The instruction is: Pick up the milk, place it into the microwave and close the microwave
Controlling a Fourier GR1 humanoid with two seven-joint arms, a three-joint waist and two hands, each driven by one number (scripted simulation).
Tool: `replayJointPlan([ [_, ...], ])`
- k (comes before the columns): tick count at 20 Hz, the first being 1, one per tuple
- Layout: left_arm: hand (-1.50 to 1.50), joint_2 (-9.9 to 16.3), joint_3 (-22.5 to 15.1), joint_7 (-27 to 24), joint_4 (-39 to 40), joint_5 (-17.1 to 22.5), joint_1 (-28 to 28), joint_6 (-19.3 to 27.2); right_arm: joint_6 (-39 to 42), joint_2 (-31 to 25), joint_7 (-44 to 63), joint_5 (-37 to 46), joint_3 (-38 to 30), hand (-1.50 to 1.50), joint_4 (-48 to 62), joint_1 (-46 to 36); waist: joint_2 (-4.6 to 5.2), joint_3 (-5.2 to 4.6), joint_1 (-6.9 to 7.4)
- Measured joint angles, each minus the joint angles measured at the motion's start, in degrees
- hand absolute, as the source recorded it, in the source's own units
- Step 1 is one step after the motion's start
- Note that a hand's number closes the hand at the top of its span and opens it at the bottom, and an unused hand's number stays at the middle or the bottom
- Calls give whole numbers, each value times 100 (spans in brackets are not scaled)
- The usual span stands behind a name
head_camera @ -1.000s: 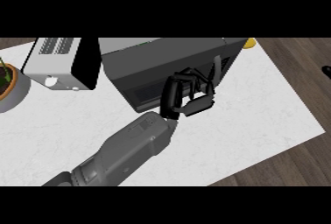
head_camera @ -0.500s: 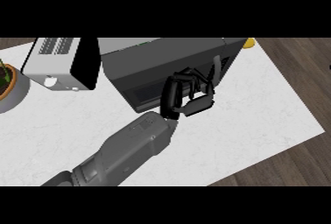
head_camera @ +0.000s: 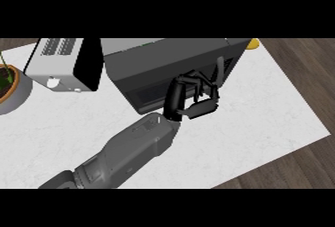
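Note:
The dark grey microwave (head_camera: 163,57) stands at the back middle of the white counter (head_camera: 262,115), its dark front (head_camera: 147,94) facing the near right. My left hand (head_camera: 175,95) is right at that front's right end, at the end of a forearm that comes in from the lower left. Its fingers (head_camera: 196,80) are curled over toward the right, the thumb (head_camera: 201,108) lies below them, and nothing shows between them. A thin dark strip (head_camera: 219,71) stands just beyond the fingers. No milk carton shows anywhere. My right hand is out of view.
A white toaster (head_camera: 59,62) with a black side sits at the back left. A potted plant (head_camera: 12,86) is at the left edge. Something yellow (head_camera: 254,43) peeks out behind the microwave's right corner. The counter's edge runs diagonally at the right, with wooden floor (head_camera: 301,66) beyond.

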Motion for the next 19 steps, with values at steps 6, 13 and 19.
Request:
replayJointPlan([
  [6,150,-5,-212,211,72,91,-121,130,108,-81,44,-222,30,-150,-69,28,-30,-9,56],
  [13,150,-10,-417,404,59,313,-189,166,90,-247,95,-405,-106,-150,-159,131,-69,-33,207],
  [19,-150,-7,-517,402,38,503,-190,-15,75,-361,146,-539,-210,-150,-237,315,-85,-43,323],
])
